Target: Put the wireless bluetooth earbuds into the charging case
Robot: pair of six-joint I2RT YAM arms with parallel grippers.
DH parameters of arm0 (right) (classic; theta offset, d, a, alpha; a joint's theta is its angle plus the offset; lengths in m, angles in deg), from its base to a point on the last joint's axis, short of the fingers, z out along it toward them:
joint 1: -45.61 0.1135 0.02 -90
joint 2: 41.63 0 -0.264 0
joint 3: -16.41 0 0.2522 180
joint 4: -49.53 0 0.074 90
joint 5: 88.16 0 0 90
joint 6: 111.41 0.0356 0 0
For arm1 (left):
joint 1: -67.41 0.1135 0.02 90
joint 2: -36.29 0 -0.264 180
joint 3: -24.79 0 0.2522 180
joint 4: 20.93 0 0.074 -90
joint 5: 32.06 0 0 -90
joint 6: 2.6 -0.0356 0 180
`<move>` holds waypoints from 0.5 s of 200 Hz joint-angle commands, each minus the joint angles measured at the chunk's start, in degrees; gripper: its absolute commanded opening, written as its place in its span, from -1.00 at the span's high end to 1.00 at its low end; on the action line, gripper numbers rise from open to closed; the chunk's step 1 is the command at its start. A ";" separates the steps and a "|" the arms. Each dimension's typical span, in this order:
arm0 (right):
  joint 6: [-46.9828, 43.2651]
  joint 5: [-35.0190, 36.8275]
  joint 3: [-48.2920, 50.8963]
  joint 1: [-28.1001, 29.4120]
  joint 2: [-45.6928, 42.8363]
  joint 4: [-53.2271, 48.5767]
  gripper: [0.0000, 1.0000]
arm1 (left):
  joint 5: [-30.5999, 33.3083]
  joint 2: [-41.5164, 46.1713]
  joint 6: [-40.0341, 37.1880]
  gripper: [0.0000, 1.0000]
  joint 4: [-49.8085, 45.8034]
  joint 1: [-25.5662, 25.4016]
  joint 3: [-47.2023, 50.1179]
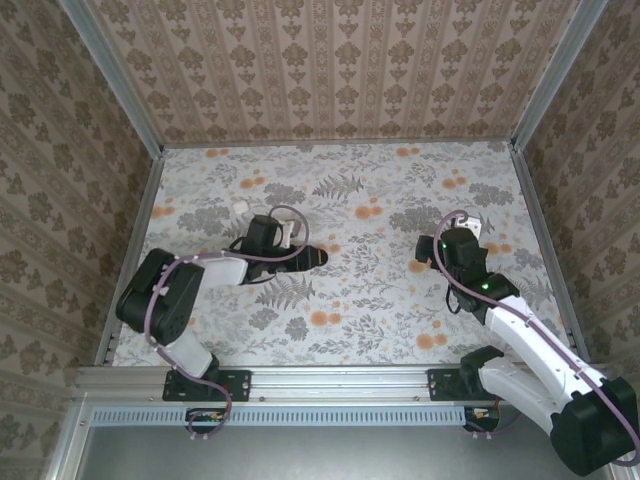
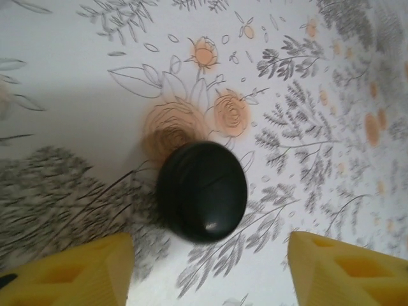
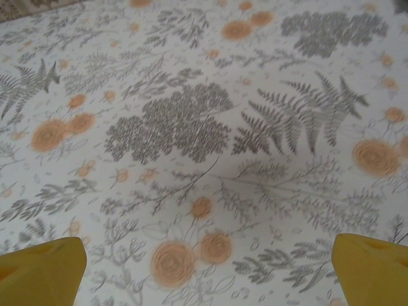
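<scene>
Both spread apart, the left end effector (image 2: pixel 207 255) straddles the shut black charging case (image 2: pixel 203 191) lying untouched on the worktop (image 2: pixel 331 76), seemingly done, while the right end effector (image 3: pixel 207 258) idles aside.

The charging case (image 2: pixel 202 191) is seen as smooth black plastic, pretty glossy, with a small highlight caught near its lower edge and a fine seam line. On the left gripper (image 2: pixel 207 255) the fingers (image 2: pixel 70 271) are done in matt yellow plastic, faintly ribbed. Same yellow on the right gripper (image 3: pixel 207 268) fingers (image 3: pixel 38 274), though it's blurred. The floral table cover (image 1: pixel 380 300) is printed matt; cloth or paper can't be told. The frame rails (image 1: pixel 300 382) are dull brushed metal.
</scene>
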 commanded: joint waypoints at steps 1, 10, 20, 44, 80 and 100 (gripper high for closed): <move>-7.96 4.48 1.92 -0.52 -0.44 9.20 -1.00 | 6.54 7.79 -8.41 -0.38 -13.49 1.48 -3.77; -11.02 4.53 2.78 -0.60 -0.21 11.66 -1.00 | 8.75 10.63 -11.16 -0.42 -17.40 2.17 -5.06; -13.45 5.04 3.56 -0.82 0.15 13.81 -1.00 | 11.11 13.54 -14.11 -0.47 -21.02 3.73 -6.33; -16.38 4.82 4.93 -2.60 2.09 18.19 -1.00 | 15.78 19.62 -19.97 -0.59 -24.40 8.01 -8.06; -16.91 2.82 6.80 -6.41 8.36 27.16 -1.00 | 21.82 25.67 -25.05 -0.95 -20.45 14.44 -7.62; -16.03 2.16 6.98 -7.88 11.62 30.93 -1.00 | 27.03 27.46 -28.94 -1.00 -15.99 16.74 -5.05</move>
